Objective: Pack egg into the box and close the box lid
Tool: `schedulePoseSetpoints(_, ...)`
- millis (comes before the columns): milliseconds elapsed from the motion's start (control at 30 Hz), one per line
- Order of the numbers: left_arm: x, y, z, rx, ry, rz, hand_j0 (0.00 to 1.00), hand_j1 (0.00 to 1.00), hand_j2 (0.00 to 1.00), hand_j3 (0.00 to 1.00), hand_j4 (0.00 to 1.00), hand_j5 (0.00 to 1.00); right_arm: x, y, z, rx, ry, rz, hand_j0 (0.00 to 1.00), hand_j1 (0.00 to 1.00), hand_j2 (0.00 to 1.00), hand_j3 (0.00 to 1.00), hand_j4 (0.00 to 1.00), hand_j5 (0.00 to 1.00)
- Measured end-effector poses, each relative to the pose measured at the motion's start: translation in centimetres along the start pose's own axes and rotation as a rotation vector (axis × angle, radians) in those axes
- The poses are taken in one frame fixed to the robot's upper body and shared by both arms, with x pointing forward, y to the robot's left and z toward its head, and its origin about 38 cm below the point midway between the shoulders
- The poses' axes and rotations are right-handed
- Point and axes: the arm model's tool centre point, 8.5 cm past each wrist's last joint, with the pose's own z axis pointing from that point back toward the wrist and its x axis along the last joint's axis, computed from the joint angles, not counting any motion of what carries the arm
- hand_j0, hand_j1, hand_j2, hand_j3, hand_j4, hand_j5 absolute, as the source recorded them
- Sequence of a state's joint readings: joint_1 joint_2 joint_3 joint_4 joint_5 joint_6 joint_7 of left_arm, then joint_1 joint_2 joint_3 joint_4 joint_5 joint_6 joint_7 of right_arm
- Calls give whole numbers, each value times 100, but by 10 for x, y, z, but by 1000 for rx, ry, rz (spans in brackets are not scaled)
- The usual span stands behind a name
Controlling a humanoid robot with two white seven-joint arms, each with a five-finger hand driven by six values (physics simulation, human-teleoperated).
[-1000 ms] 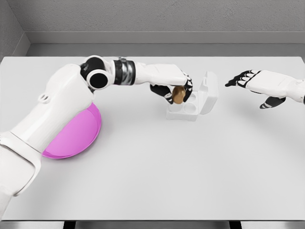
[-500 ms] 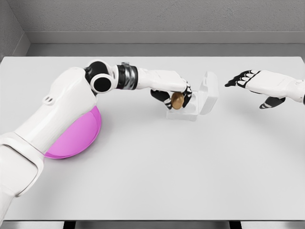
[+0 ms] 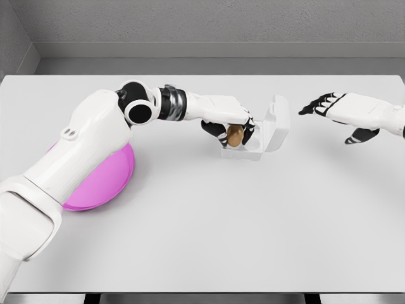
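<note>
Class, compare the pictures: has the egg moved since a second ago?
Yes. The egg, held in the left hand, has dropped lower toward the box tray, whose upright lid stays put.

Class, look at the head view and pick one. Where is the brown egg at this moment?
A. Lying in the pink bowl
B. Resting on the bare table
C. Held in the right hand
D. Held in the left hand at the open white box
D: the egg sits in the left hand's curled fingers over the box, whose lid stands open.
</note>
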State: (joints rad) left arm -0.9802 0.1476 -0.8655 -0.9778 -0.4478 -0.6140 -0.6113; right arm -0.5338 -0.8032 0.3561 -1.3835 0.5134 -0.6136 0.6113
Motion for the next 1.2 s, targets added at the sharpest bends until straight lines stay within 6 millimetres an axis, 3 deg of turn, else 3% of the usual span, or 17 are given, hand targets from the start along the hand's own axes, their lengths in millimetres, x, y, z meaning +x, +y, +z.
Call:
schedulePoseSetpoints(233,-1,0,1,0,3,2,55,55,55,55,55,55,0,0,0,0,0,1,100,100,100,100,100,100)
schedulePoseSetpoints(700,-6,-4,3,-4,16,16,71,71,71,71,71,71,1,-2,0,-3,-3,6,100,100,100,100,100,100)
schedulePoseSetpoints(767,-7,-4,4,-5,18,17,76,76,76,76,76,76,1,-2,0,-3,-2,6,100,100,100,100,100,100)
schedulePoseSetpoints(900,-10,-2,9,5,26,22,99,99,99,99,99,99,2,-2,0,-3,-4,6,100,100,100,100,100,100)
schedulePoseSetpoints(1000,-17,8,22,36,45,21,100,100,100,100,100,100,2,-2,0,-4,-4,6,100,100,100,100,100,100)
schedulePoseSetpoints(1200,-46,30,98,220,84,121,100,100,100,100,100,100,7,-2,-3,-2,-18,16,100,100,100,100,100,100)
